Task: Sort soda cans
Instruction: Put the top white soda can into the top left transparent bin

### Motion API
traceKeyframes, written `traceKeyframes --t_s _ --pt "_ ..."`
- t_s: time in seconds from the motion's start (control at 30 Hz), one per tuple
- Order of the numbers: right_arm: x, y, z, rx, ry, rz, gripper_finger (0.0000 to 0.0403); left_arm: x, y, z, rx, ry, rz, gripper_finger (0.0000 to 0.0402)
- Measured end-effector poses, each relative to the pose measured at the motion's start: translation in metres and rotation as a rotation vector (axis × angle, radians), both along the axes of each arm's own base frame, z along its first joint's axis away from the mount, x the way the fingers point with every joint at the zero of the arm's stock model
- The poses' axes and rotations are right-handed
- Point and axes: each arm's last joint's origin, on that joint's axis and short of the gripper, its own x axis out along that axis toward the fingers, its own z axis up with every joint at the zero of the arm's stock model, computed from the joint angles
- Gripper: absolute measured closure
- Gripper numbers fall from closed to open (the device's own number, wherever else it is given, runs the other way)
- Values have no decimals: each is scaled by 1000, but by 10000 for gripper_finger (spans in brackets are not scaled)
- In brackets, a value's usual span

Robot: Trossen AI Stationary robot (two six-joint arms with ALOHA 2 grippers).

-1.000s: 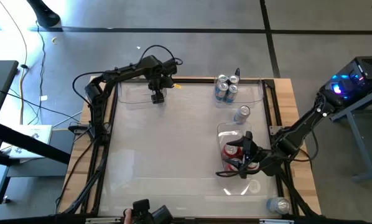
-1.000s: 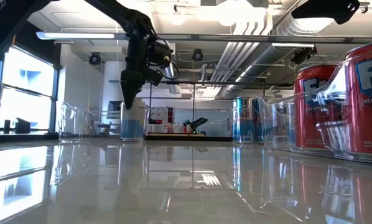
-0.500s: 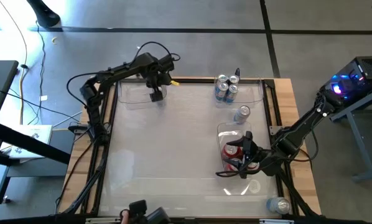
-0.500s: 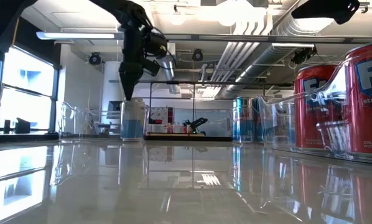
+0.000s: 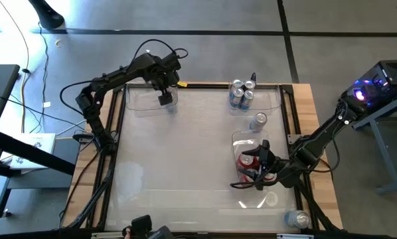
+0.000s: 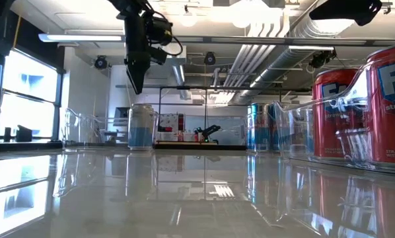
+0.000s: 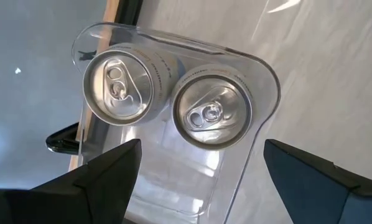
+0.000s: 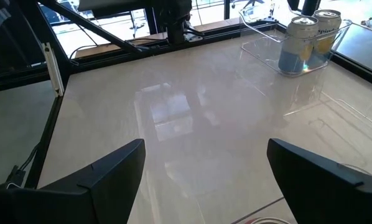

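Two silver-grey soda cans (image 7: 119,86) (image 7: 212,112) stand upright side by side on their bases at one end of a clear bin (image 5: 142,99) at the table's far left. My left gripper (image 7: 201,146) hangs open above them, pointing down and touching neither; the low view shows it (image 6: 137,82) well clear of a can's top (image 6: 141,125). Red soda cans (image 5: 248,162) stand in a clear bin (image 5: 248,139) at the right. My right gripper (image 5: 259,166) waits open over that bin. Blue soda cans (image 5: 241,94) stand in the far right bin (image 5: 270,101).
One soda can (image 5: 258,121) stands loose on the table between the far right bin and the red cans' bin. Another soda can (image 5: 297,218) stands on the table at the near right corner. The table's middle and left (image 5: 178,159) hold nothing.
My left gripper has risen from just over the silver-grey soda can in the far left bin and drifted slightly toward the far edge. The can stays standing in the bin. My right arm has kept still.
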Motion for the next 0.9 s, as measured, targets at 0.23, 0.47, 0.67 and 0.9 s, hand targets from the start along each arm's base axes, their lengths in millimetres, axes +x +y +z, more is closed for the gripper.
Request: traceKeyframes --t_s 0.23,0.47,0.67,0.9 --pt "0 0 0 0 0 0 69 0 0 0 0 -11 27 69" --pt "0 0 0 3 -1 -1 69 7 5 1 47 -85 50 69" --pt "0 0 0 3 -1 -1 69 10 9 2 23 -162 88 69" --pt "0 0 0 1 1 -1 69 6 12 1 -30 -189 126 69"
